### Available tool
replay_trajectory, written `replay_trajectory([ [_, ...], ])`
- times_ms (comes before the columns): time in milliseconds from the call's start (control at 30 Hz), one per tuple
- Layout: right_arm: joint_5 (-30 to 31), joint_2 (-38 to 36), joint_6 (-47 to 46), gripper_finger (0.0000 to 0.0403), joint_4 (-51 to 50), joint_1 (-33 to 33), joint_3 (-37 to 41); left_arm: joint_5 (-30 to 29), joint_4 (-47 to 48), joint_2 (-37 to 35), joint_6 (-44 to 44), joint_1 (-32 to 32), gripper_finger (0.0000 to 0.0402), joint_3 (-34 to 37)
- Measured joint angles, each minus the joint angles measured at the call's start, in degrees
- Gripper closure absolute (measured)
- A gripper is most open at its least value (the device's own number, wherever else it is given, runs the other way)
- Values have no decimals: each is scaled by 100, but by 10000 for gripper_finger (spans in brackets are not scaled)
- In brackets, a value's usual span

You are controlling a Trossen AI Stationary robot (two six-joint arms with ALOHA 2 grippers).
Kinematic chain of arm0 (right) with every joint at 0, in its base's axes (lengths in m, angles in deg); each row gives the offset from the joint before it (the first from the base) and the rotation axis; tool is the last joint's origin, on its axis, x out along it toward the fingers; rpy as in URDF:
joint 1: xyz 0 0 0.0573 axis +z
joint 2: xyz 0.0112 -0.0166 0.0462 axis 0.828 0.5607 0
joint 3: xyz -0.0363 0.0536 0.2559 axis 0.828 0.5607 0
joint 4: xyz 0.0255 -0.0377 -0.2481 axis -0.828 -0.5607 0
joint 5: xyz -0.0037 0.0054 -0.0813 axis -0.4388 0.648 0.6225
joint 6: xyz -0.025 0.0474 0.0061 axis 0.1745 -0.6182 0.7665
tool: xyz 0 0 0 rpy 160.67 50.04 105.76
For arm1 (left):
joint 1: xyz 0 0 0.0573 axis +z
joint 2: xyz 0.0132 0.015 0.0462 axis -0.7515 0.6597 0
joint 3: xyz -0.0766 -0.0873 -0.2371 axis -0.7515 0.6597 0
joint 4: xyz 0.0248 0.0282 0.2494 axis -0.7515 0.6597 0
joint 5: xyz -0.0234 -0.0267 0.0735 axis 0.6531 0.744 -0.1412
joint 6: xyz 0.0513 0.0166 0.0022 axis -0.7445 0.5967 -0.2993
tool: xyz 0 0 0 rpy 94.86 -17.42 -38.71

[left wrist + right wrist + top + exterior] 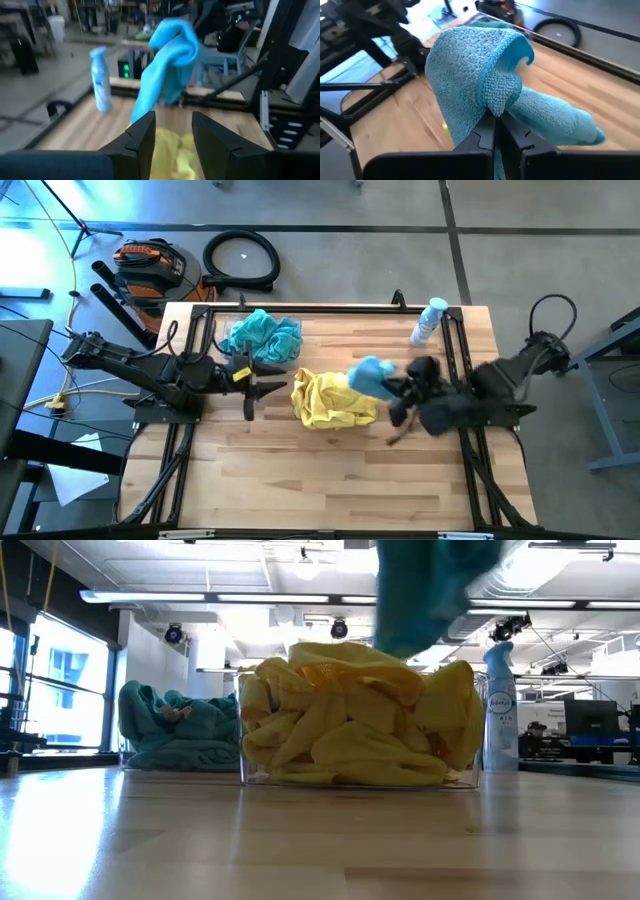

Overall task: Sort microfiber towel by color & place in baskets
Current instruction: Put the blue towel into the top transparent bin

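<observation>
My right pincer (495, 131) is pinched on a teal towel (485, 85), held up in the air over the right half of the tabletop (300, 480), just right of the yellow heap (330, 400). The towel hangs loose, clear of the wood.

Step in hand, as I read it: carry this teal one to the teal bin (262, 337) near the far edge, left of centre. Next move calls for a handover: bring the towel to my left pincer, which closes on it as the right opens.

My left pincer (172, 137) is spread, empty, on the move well in from the left edge and pointing in at the yellow heap.

Surface: pale wood planks, black rails along the edges, spray bottle (428, 320) at the far right corner. Room: grey floor, a coiled hose (241, 260) and an orange-black tool (148, 265) beyond the far edge; low view shows an open lab with ceiling lights.
</observation>
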Motion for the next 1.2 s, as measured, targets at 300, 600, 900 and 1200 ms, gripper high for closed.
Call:
replay_trajectory([
  [300, -1896, 706, 2971, 402, 2760, -1806, -15, 139, -688, 0, -631, 760, 198, 0],
  [600, -2923, 1527, 3898, 403, 4560, -2794, -21, 746, -748, 9, -956, 1151, 154, -4],
  [900, -3194, 1790, 4633, 403, 4770, -2952, -354, 543, -673, 61, -1268, 1531, 190, -4],
  [1200, -3189, 1790, 4660, 402, 4881, -3131, -367, 1031, -546, 85, -1699, 1832, 369, -7],
])
